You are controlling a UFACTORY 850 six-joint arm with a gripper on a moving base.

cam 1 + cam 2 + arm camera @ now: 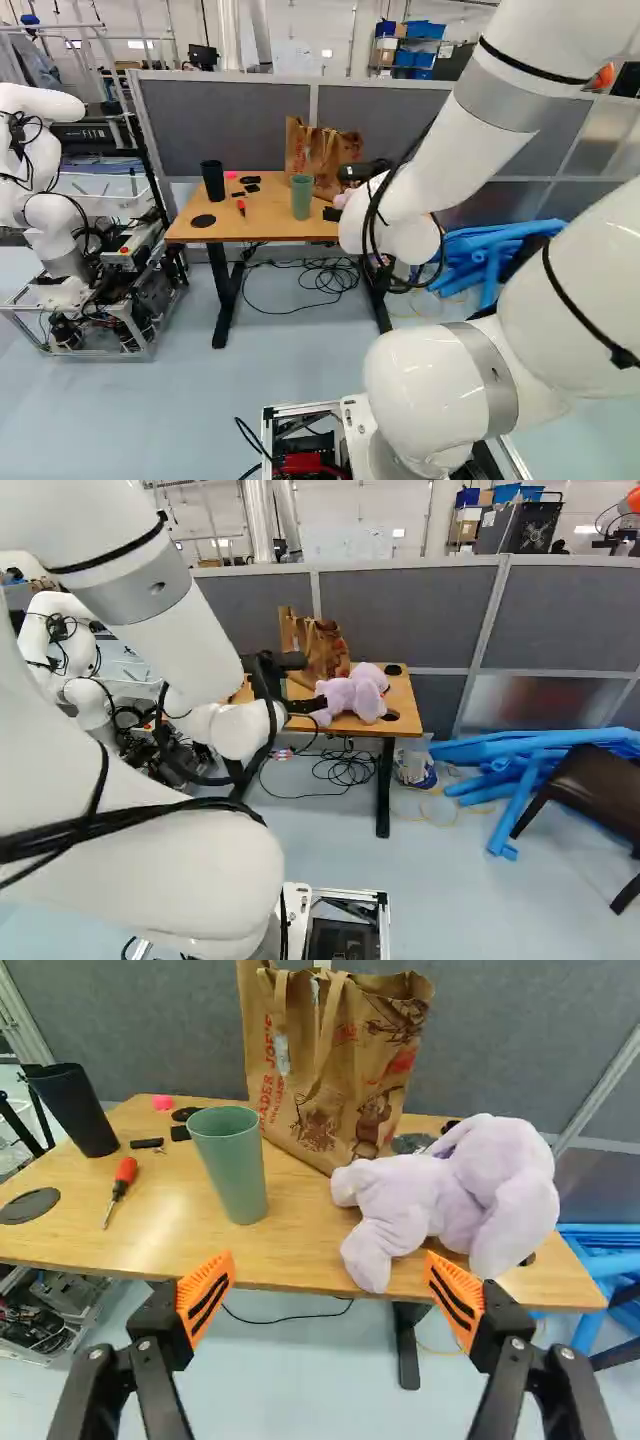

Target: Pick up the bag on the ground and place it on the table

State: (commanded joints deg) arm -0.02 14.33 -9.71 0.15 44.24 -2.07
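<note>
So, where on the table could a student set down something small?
The table is bare between the screwdriver and green cup, and between that cup and the stuffed toy. It's crowded where the toy sits near the paper bag.

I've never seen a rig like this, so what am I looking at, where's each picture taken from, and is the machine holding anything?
The machine is a jointed white robot arm on a moving base. Two pictures come from cameras on that base, behind the arm, one to its left and one to its right. The third comes from its wrist, looking along the black two-fingered claw with orange pads.

Ahead is a table with a light-brown wooden top. On it stand a brown paper bag with handles, a green cup and a tall black cup. A lilac plush toy, a red-handled screwdriver and some small items lie there too.

The claw is open and holds nothing. At the left of the left base view is another robot.
</note>
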